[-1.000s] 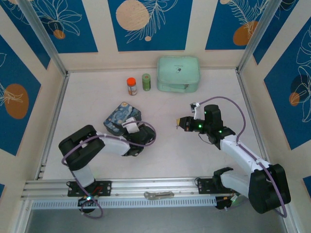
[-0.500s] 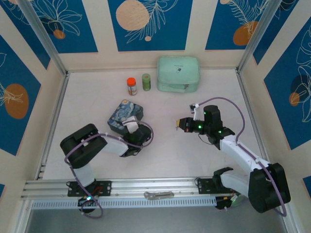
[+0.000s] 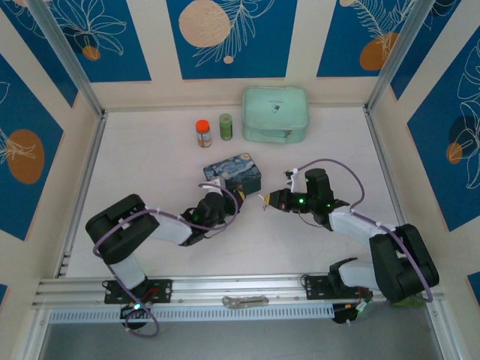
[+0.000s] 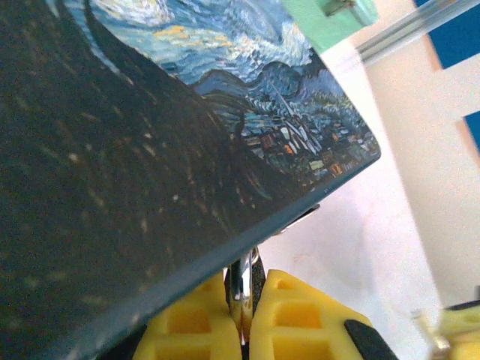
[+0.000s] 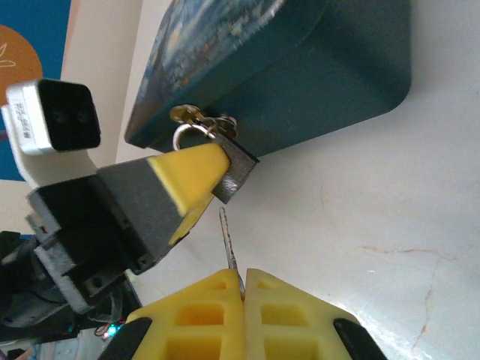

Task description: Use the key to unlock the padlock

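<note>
Clamping the right gripper point(image 5: 244, 276) on the tiny thin silvery key point(image 5: 226, 232), bottom centre. Squeezing the left gripper point(image 4: 241, 291) on the small dark metal padlock point(image 5: 234, 166) just above, hanging off the blue painted tin point(image 5: 322, 75). Guessing light, stiff, slippery, so gripping flat faces.

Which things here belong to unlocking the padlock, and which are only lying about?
For the job:
padlock, pinched by the left gripper
key, held in the right gripper
blue tin that the padlock hangs on

Lying about:
mint case
orange-capped jar
green jar
silvery tool
</note>
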`<state>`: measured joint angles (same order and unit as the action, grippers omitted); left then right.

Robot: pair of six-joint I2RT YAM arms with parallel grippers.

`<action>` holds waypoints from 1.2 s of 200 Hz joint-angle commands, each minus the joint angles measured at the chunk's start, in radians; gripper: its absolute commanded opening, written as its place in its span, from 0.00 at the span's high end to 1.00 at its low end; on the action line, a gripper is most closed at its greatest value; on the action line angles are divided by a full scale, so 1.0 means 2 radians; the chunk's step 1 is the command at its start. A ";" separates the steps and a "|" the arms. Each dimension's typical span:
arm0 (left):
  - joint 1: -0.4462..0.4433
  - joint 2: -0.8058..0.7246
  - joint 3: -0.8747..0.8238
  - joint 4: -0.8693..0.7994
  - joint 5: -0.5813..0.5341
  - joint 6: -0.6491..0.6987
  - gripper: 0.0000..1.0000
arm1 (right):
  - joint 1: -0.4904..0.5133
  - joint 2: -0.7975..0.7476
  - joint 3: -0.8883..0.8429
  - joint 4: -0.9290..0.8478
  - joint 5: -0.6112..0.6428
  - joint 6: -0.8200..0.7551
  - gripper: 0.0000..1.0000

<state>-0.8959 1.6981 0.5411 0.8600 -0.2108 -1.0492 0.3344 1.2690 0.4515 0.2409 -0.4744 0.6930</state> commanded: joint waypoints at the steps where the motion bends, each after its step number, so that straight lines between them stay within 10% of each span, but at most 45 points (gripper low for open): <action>1: 0.000 0.001 0.010 0.072 0.036 -0.037 1.00 | 0.004 0.010 -0.013 0.055 -0.034 0.028 1.00; 83: -0.001 0.083 0.030 0.226 0.068 -0.138 1.00 | -0.010 0.057 -0.040 0.141 -0.068 0.072 1.00; 240: 0.000 0.103 0.028 0.272 0.062 -0.164 1.00 | -0.059 0.033 -0.053 0.174 -0.114 0.098 1.00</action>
<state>-0.8959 1.9072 0.5774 1.3022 -0.0978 -1.3647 0.2092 1.3426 0.3271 0.5797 -0.6746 0.8845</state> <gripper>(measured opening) 0.050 0.049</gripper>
